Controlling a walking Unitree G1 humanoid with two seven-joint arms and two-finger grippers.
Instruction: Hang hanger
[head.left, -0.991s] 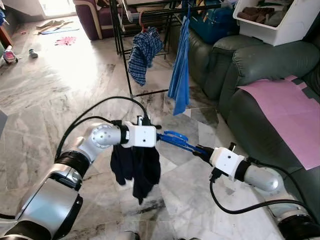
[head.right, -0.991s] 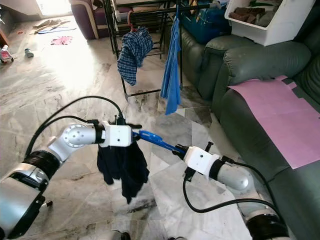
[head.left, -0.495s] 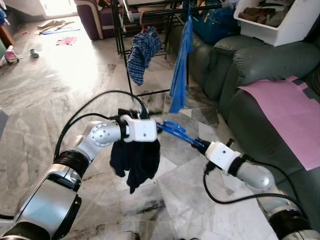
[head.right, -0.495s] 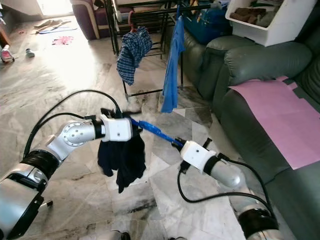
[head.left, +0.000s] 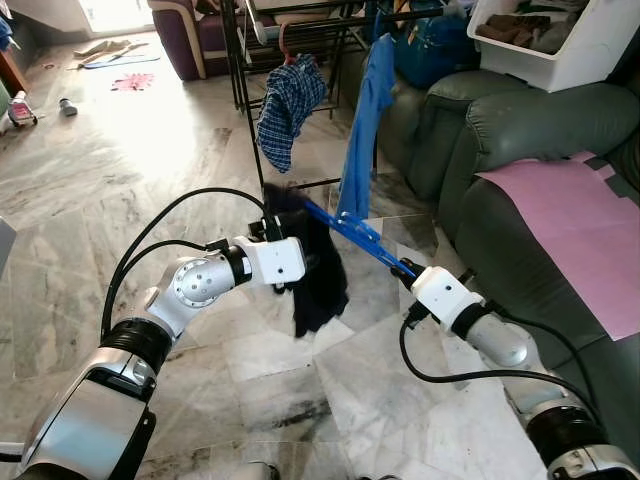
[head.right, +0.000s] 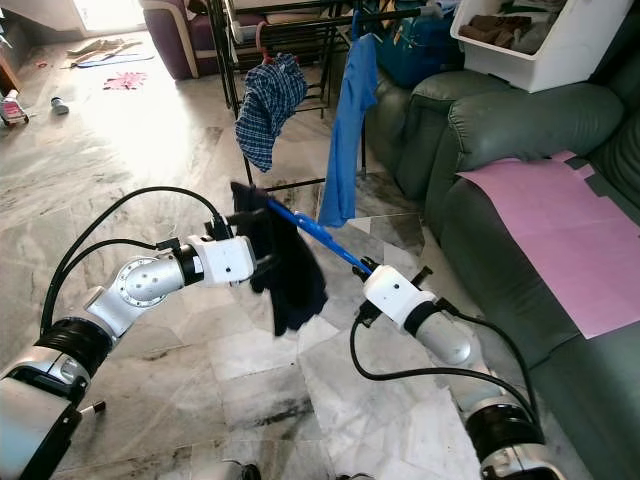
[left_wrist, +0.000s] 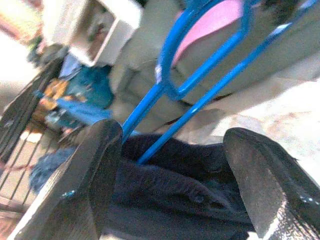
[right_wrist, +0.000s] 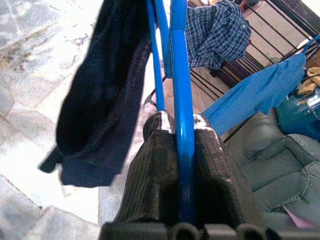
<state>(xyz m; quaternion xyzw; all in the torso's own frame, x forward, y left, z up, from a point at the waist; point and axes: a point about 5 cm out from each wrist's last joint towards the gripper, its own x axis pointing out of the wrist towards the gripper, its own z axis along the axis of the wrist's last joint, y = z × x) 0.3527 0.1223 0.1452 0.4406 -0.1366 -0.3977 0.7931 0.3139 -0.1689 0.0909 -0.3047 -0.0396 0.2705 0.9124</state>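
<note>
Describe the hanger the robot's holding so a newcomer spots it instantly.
Before the black drying rack, between the two silver arms, the right gripper pinches a blue hanger. Unlike the plaid shirt and blue shirt on the rack, it carries a dark garment.

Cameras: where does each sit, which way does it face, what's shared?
Left eye view: head, forward-down; both arms, left gripper, right gripper on the blue hanger, dark garment, drying rack.
Right eye view: same scene, shifted sideways.
Left wrist view: along its open fingers at hanger and garment.
Right wrist view: along fingers clamping the hanger, toward the rack.
Shared: hanger and garment.
</note>
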